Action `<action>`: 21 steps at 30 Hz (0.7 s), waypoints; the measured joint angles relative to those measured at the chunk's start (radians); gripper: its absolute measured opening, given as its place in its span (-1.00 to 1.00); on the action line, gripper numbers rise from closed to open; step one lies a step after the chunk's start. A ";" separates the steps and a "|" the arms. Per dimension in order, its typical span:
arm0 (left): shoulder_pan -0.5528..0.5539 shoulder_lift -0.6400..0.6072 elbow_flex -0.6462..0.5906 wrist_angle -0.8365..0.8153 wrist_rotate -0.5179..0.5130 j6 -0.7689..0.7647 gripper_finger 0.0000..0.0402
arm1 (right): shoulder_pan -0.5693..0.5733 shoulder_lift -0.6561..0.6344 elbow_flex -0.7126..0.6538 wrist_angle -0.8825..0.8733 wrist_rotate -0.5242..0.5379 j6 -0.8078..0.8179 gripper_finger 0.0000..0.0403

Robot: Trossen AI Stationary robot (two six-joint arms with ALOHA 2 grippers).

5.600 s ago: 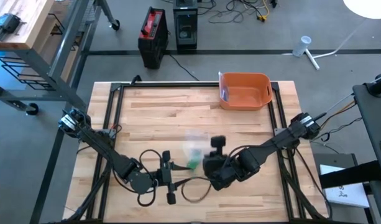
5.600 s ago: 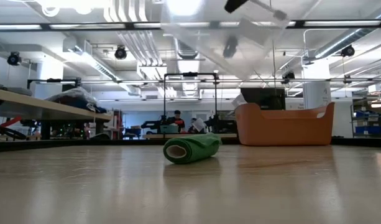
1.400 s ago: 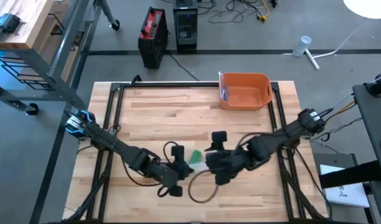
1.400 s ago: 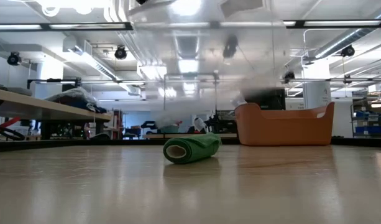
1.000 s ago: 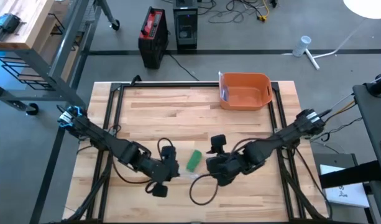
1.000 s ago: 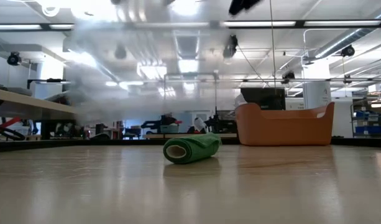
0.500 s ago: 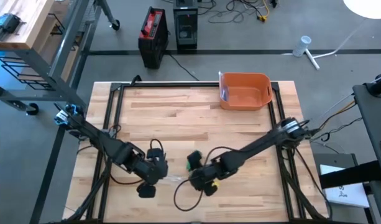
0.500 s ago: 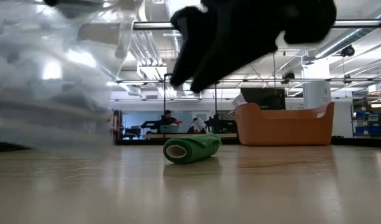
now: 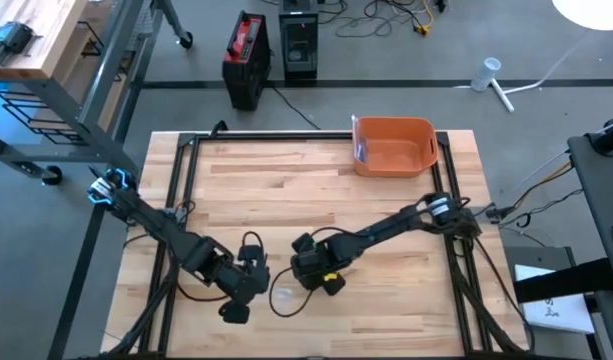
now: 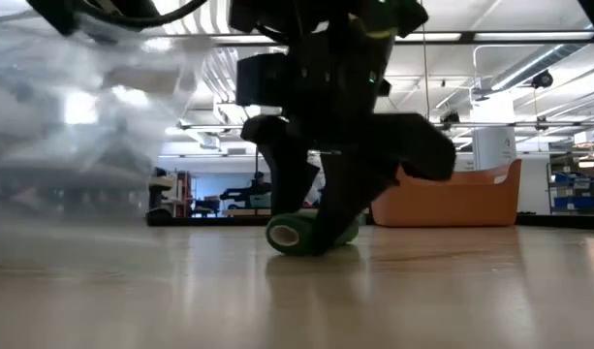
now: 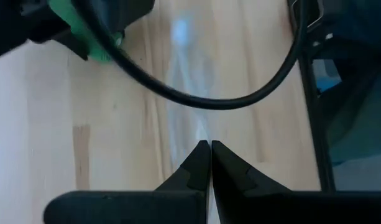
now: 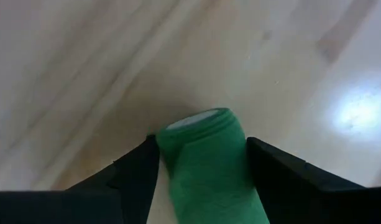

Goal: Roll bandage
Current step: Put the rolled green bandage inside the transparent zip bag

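A green bandage roll (image 12: 206,155) lies on its side on the wooden table (image 9: 286,190); the low view shows its open end (image 10: 289,235). My right gripper (image 12: 199,142) has come down over it, open, one finger on each side of the roll, fingertips near the tabletop (image 10: 311,228). From above, the gripper (image 9: 311,268) hides nearly all of the roll. To its left, my left gripper (image 11: 206,148) is shut on a clear plastic film (image 11: 190,93), which shows as a hazy sheet in the low view (image 10: 74,107). My left gripper pinches the clear film's edge (image 11: 201,132) between its two fingertips, slanting down from the far left. The film runs from the tips away over the table; how many layers cannot be seen. My right gripper's fingers (image 12: 137,171) flank the roll's curved sides; I cannot tell whether they touch it.
An orange bin (image 9: 393,146) stands at the far right of the table, behind the roll in the low view (image 10: 442,194). A black cable (image 11: 209,102) loops above the table between the two grippers. Dark frame rails (image 9: 181,200) run along the table's sides.
My right gripper has swung toward the table's left and sunk onto the roll, rolling its wrist, until its fingers stand on either side of it. My left gripper has drifted toward the near left with the clear film and has shut. The roll lies where it was.
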 joint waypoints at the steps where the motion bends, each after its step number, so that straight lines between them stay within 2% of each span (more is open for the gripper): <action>1: 0.000 0.001 -0.003 0.000 0.000 0.000 -1.00 | -0.005 0.005 0.010 -0.009 -0.008 -0.006 0.16; 8: 0.000 0.001 -0.006 0.007 -0.011 0.000 -1.00 | -0.023 0.017 0.019 -0.020 -0.044 -0.016 0.09; 16: -0.005 0.001 -0.006 0.022 -0.068 0.005 -1.00 | -0.028 0.007 0.018 -0.017 -0.044 0.008 -0.23; 21: -0.009 0.001 -0.006 0.038 -0.112 0.014 -1.00 | -0.018 -0.110 0.049 -0.222 -0.043 0.106 -0.35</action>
